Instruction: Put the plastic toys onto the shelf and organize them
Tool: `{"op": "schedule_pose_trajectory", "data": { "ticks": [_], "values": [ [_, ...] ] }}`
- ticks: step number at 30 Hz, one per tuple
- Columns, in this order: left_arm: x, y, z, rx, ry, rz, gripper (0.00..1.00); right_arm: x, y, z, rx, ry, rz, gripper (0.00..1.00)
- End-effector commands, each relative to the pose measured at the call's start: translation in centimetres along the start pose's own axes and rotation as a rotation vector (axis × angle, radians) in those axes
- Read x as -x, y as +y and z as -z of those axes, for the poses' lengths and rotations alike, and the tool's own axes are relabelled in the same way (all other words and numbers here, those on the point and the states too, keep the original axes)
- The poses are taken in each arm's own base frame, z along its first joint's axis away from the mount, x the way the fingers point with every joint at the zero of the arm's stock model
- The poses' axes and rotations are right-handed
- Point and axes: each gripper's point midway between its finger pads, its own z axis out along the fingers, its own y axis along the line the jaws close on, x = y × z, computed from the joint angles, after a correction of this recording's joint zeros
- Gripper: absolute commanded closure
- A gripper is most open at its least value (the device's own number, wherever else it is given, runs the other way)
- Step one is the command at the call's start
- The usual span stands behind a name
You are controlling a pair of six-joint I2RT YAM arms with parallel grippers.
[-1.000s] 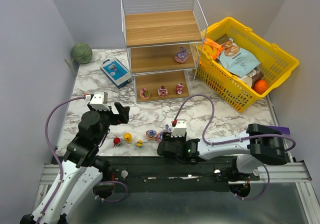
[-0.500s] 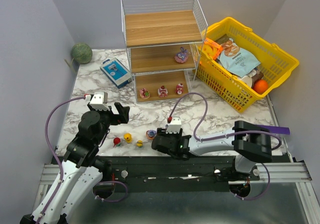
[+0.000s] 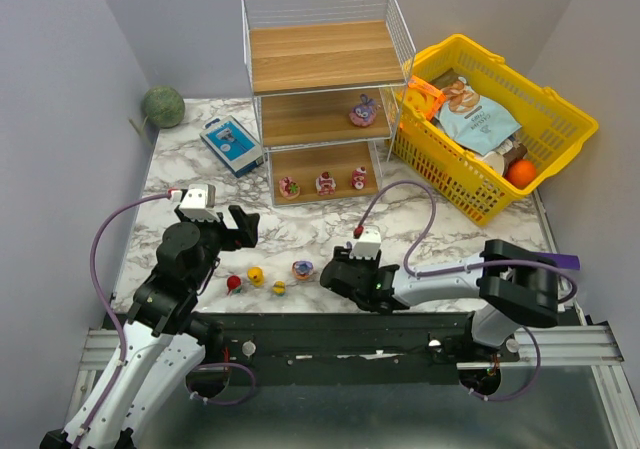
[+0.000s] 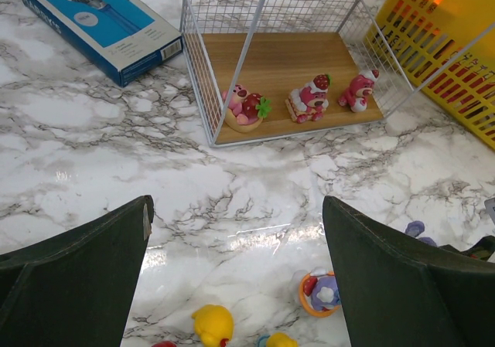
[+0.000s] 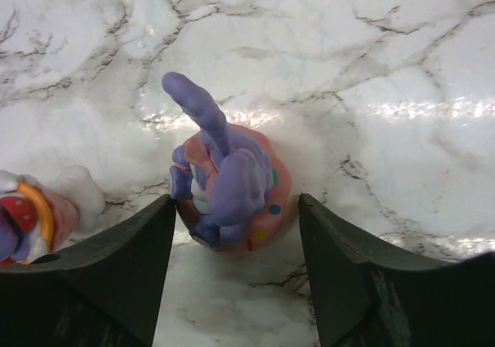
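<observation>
A purple bunny-eared toy (image 5: 232,185) on a pink base stands on the marble between the fingers of my right gripper (image 5: 236,205). The jaws are open, with a gap on the toy's right side. From above, the right gripper (image 3: 333,272) is low at the table's near edge and covers that toy. Left of it lie an orange-ringed toy (image 3: 302,268), two yellow toys (image 3: 256,275) and a red one (image 3: 233,284). My left gripper (image 3: 238,229) hovers open above them. The shelf (image 3: 320,54) holds three pink-red toys (image 4: 307,100) on its bottom board and one bunny toy (image 3: 363,112) on its middle board.
A yellow basket (image 3: 570,119) with snack packets stands right of the shelf. A blue-white box (image 3: 231,144) lies left of the shelf, and a green ball (image 3: 162,105) sits in the far left corner. Walls close in both sides.
My right arm swung left, then back to the right, and now its fingers stand either side of the bunny toy. The left arm has not moved.
</observation>
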Motion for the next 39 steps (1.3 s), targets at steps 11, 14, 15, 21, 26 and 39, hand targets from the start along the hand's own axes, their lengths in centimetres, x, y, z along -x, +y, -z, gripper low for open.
{"op": "schedule_pose_trajectory", "data": {
  "ticks": [11, 14, 15, 21, 26, 39],
  "values": [
    [0.8, -0.4, 0.4, -0.024, -0.018, -0.005, 0.01, -0.6, -8.3, 1.2, -0.147, 0.021, 0.095, 0.23],
    [0.8, -0.5, 0.3, -0.025, -0.017, -0.005, 0.01, -0.4, -8.4, 1.8, -0.142, 0.030, 0.064, 0.23],
    [0.7, -0.5, 0.3, -0.024, -0.015, -0.006, 0.01, -0.3, -8.4, 1.9, -0.147, 0.031, 0.054, 0.23],
    [0.9, -0.5, 0.4, -0.028, -0.020, -0.005, 0.01, 0.3, -6.4, 2.0, -0.192, 0.062, 0.023, 0.17],
    [0.9, -0.4, 0.4, -0.024, -0.023, -0.003, 0.01, -0.5, -4.5, 0.4, -0.244, 0.083, 0.028, 0.15],
    [0.9, -0.5, 0.4, -0.029, -0.023, -0.001, 0.01, -2.3, -7.6, -0.6, -0.422, 0.075, -0.005, 0.13]
  ]
}}
